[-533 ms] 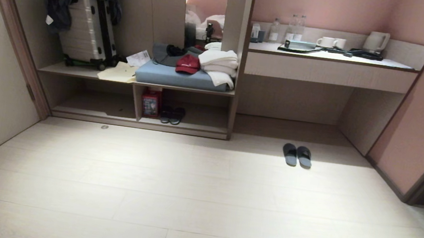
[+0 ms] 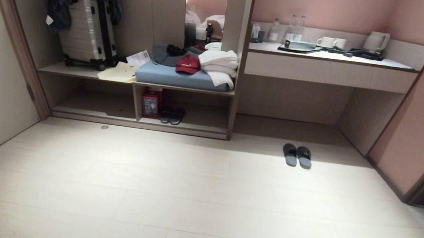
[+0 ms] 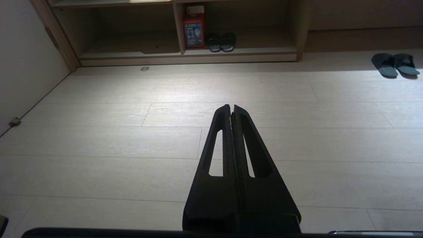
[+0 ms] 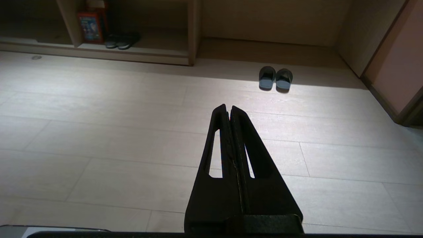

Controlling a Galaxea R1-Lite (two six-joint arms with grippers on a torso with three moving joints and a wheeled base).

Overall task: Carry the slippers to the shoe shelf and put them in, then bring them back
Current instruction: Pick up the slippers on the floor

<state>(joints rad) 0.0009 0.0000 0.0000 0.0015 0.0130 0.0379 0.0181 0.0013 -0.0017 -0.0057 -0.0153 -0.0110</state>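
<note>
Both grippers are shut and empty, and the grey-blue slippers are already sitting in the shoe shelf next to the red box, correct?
Not quite. The slippers lie on the floor in front of the counter, outside the shoe shelf; the head view shows it. The pair beside the red box is a darker pair. The left gripper and right gripper are shut and empty.

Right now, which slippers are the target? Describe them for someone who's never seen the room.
Find the long counter holding cups on the pink wall. On the floor before its open underside lie the slippers, side by side. Unlike the darker pair inside the shoe shelf, these sit in the open.
</note>
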